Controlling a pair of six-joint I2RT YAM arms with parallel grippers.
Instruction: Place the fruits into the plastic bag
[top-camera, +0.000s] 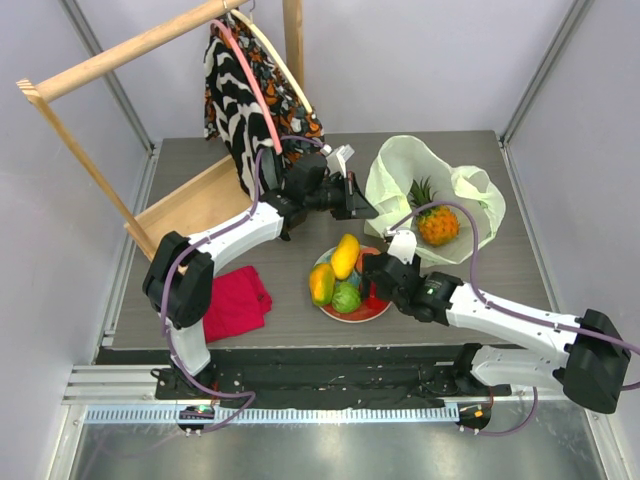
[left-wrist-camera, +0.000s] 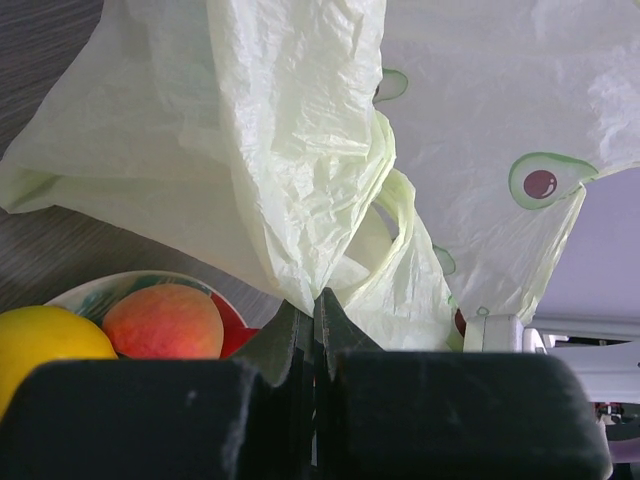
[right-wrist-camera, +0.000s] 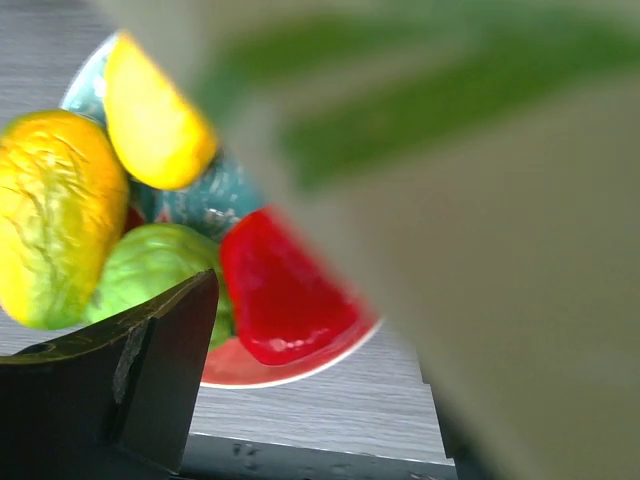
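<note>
Bench (top-camera: 520, 270) is grey wood-grain laminate inside pale lilac-grey walls with metal corner posts. A light wooden rack (top-camera: 120, 55) stands far-left, with a black-and-white patterned garment (top-camera: 240, 110) hanging limp off it. The plastic bag (top-camera: 400, 170) sits far-right of centre: thin, crinkly, translucent pale yellow-green film with avocado prints, mouth gaping. The orange pineapple (top-camera: 438, 225), knobbly with a green crown, lies inside it. A red cloth (top-camera: 238, 300) is folded flat near-left. The round red plate (top-camera: 360, 315) with teal pattern is at centre-near, just beside the bag. On the plate I see a smooth yellow mango (top-camera: 345, 255) (top-camera: 321, 284), a wrinkled yellow-green fruit, a round green fruit (top-camera: 347, 297), a glossy red pepper (right-wrist-camera: 285, 300) and a matte peach (left-wrist-camera: 163, 320), all packed close together. The left gripper (top-camera: 362, 205) is clamped on a bunched fold at the bag's left rim, lifting it. The right gripper (top-camera: 375, 275) is over the plate with jaws spread wide and nothing between them. A blurred strip of bag film covers the right of its wrist view.
</note>
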